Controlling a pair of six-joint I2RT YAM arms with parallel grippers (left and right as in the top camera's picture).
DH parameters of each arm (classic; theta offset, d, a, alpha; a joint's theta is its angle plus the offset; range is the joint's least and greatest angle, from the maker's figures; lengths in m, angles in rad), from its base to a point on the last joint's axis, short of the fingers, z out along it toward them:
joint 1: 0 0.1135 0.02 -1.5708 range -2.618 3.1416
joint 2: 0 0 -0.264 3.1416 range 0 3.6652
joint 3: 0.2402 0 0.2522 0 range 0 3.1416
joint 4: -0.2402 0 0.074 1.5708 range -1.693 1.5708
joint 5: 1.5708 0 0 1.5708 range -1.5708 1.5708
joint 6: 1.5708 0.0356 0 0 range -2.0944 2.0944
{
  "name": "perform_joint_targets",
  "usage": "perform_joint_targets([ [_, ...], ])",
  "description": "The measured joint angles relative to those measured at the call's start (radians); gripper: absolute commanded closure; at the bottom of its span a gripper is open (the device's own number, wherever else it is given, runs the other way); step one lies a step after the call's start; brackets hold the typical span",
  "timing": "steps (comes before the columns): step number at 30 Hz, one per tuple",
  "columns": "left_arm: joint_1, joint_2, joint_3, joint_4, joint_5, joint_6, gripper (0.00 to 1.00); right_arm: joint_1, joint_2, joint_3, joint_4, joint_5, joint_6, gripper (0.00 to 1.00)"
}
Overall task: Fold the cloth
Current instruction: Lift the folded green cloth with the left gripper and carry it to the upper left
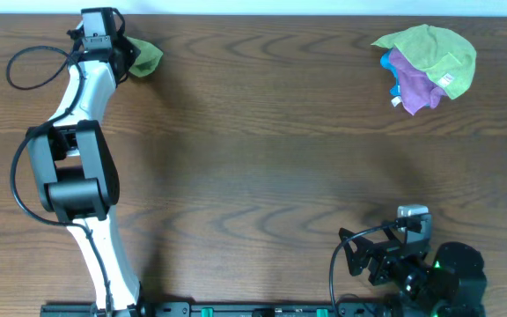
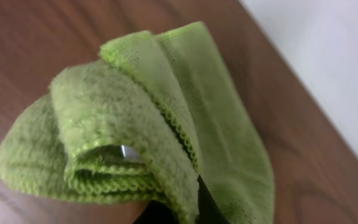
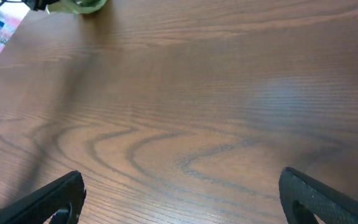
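- Right gripper (image 3: 179,208): jaws spread wide and empty, well apart from the cloth pile (image 1: 425,63).
- Left gripper (image 1: 128,55): clamped on the green microfibre cloth (image 2: 135,124), which is bunched well to the left of that pile.
- Risk: the wad is layered unevenly. Released like this, it may land crumpled or slip over the table (image 1: 262,158) edge.

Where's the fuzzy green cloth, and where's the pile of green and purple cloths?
Fuzzy green cloth (image 2: 123,99): left wrist view, on its folded top layer.
Pile of green and purple cloths (image 1: 434,48): overhead view, on the green cloth on top.
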Motion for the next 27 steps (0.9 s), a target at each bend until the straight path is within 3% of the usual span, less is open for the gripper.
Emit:
perform_joint_targets([
  [7,0.006,0.0,0.0,-0.095,-0.028,0.011,0.94,0.0,0.0,0.0,0.0,0.0,0.0,0.01],
  [12,0.018,0.0,0.0,-0.135,-0.031,0.043,0.78,0.0,0.0,0.0,0.0,0.0,0.0,0.01],
  [16,0.023,0.0,0.0,-0.165,-0.034,0.052,0.76,0.0,0.0,0.0,0.0,0.0,0.0,0.01],
  [27,0.061,0.0,0.0,-0.235,-0.035,0.087,0.82,0.0,0.0,0.0,0.0,0.0,0.0,0.01],
])
